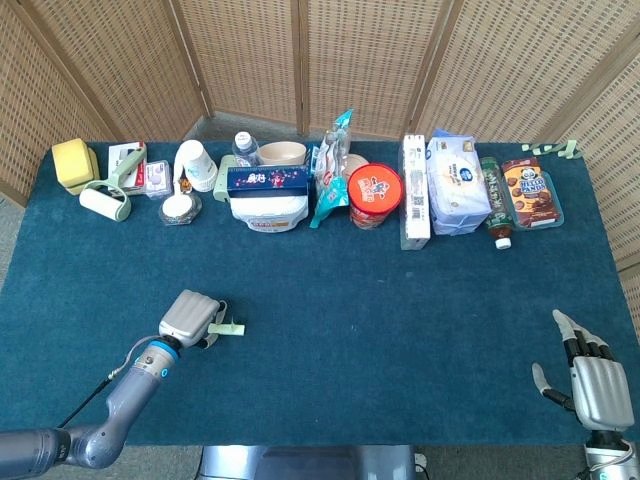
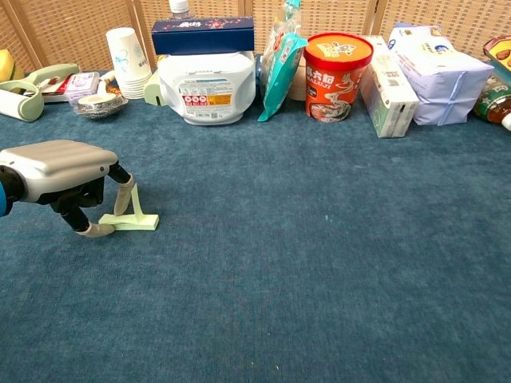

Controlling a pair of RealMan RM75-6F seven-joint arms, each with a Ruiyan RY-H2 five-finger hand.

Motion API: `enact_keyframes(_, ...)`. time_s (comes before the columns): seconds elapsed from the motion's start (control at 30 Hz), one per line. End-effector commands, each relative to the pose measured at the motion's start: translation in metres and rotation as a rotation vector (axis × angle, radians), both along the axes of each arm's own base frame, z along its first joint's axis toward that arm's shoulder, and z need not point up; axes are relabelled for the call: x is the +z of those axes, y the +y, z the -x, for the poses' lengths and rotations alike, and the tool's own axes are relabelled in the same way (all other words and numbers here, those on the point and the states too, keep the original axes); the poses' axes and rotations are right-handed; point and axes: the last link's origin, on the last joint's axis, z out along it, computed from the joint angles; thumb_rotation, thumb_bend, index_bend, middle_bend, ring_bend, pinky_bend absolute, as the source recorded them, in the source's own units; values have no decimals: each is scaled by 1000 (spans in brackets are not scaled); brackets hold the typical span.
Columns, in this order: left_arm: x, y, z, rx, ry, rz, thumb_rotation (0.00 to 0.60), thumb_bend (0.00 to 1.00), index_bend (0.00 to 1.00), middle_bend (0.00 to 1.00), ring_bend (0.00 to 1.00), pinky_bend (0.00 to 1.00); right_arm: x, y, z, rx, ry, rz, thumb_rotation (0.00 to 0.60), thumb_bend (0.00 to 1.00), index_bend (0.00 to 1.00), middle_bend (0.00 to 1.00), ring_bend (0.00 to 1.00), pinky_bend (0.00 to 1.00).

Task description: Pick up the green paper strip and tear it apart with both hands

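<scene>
Clearly the job is at its opening stage: the green paper strip (image 2: 132, 219) lies on the blue cloth-covered table (image 1: 400, 320) near the front left, one part flat on the cloth and one part folded upward, and nothing is torn yet. The left hand (image 2: 60, 171) crouches over its left end, and in the chest view one fingertip seems to press the flat part down while another touches the upright fold; I judge this a pinch just forming, not a finished grip, since the strip is not lifted off the cloth. The right hand (image 1: 590, 380) sits at the near right edge, well apart from the strip, fingers spread and holding nothing. Left to do: lift the strip, bring the right hand across, grip the other end, and pull. The paper looks thin, matte and pale, with one part standing upright, so it should tear easily but may slip or crumple under the smooth hard fingertips. The cloth is a dense, short-napped felt-like cover. Along the far edge stands a row of goods: a lint roller (image 1: 105, 200), a stack of paper cups (image 1: 196, 165), a white plastic tub (image 2: 207, 86) with a dark blue box (image 2: 203, 35) on top, a glossy teal snack bag (image 2: 279, 64), a red instant-noodle cup (image 2: 338, 65), a soft pack of tissues (image 2: 443, 72), and a cookie tray (image 1: 531, 190).
</scene>
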Motion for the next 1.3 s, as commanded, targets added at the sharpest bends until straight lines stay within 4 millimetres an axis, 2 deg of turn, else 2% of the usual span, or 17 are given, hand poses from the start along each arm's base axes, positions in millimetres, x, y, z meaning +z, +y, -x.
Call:
enact_keyframes(0.03, 1, 1, -1, -9, 2, -3, 545, 284, 442, 1000, 1000, 987, 0, 0, 0, 0, -1, 2, 491, 416, 0, 175, 185, 226)
enact_keyframes(0.13, 2, 1, -1, -11, 5, -2, 521, 284, 430, 1000, 1000, 987, 0, 0, 0, 0, -3, 3, 490, 416, 1, 175, 185, 226)
enact_keyframes(0.43, 2, 2, 0, -4, 8, 1, 521, 285, 431, 1000, 1000, 987, 1, 1, 2, -5, -11, 7, 490, 416, 1, 175, 185, 226)
enact_keyframes(0.77, -2, 0, -3, -20, 21, 8, 523, 292, 479, 1000, 1000, 988, 2, 3, 3, -5, -19, 18, 491, 415, 1, 175, 185, 226)
enact_keyframes(1.07, -3, -1, -1, -26, 43, 1, 559, 340, 511, 1000, 1000, 987, 4, 5, 5, -8, -34, 28, 492, 416, 2, 175, 185, 226)
enact_keyframes(1.2, -4, -1, -1, -26, 54, 5, 594, 399, 547, 1000, 1000, 988, 5, 5, 5, -8, -38, 31, 492, 415, 7, 175, 185, 227)
enact_keyframes(1.3, -4, -1, -2, -29, 52, 6, 600, 447, 582, 1000, 1000, 988, 5, 6, 5, -7, -40, 36, 491, 415, 14, 175, 185, 226)
